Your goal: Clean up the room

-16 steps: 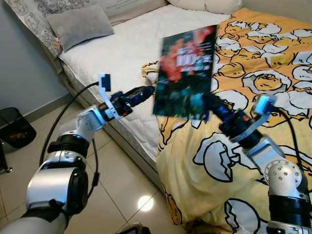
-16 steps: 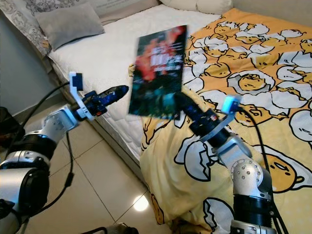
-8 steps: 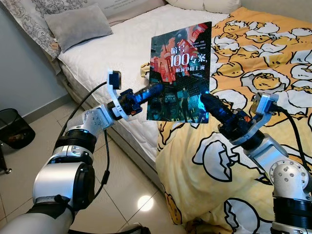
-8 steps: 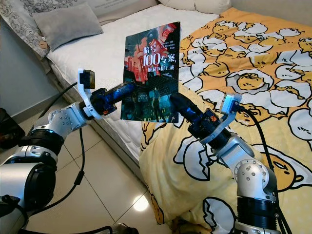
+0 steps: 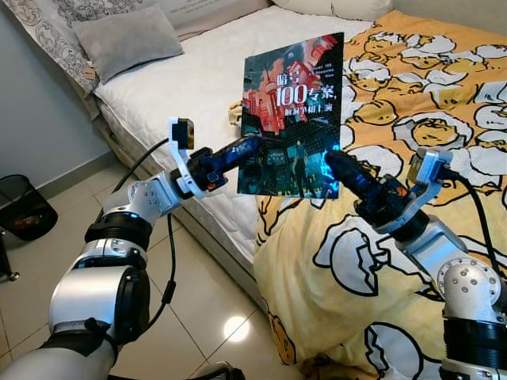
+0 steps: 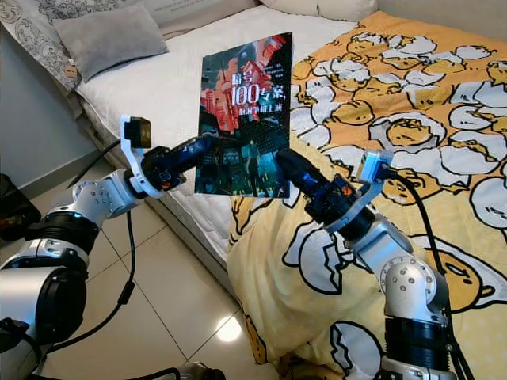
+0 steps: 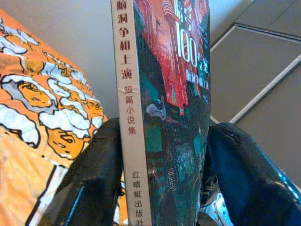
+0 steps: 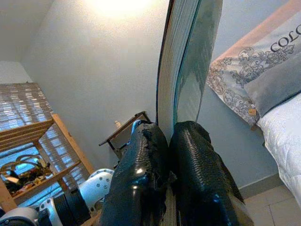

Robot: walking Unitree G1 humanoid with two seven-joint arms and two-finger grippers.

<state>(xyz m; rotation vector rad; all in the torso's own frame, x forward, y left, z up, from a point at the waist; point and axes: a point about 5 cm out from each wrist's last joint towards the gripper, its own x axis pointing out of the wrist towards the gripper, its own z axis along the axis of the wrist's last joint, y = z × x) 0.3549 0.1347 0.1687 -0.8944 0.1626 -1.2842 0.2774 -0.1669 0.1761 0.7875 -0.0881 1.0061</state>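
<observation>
Surrounding book (image 5: 293, 119), bed (image 5: 190, 87), pillow (image 5: 127, 39), bin (image 5: 24, 206)

The book (image 5: 291, 119) hides part of the bedspread (image 5: 412, 119); the bin (image 5: 22, 204) is cut off by the picture's edge.

A bed (image 5: 198, 71) with a white quilted sheet stands on a floor (image 5: 198, 309) of pale glossy tiles that mirror a round spot of light. A yellow duvet (image 5: 412, 95) printed with egg figures covers its right half and hangs over the edge, a grey pillow (image 5: 127, 39) lies near a patterned one, and a grey wall (image 5: 40, 134) runs on the left with a black bin (image 5: 24, 206) at its foot. The right wrist view catches a wooden shelf (image 8: 33, 141) against a white wall.
</observation>
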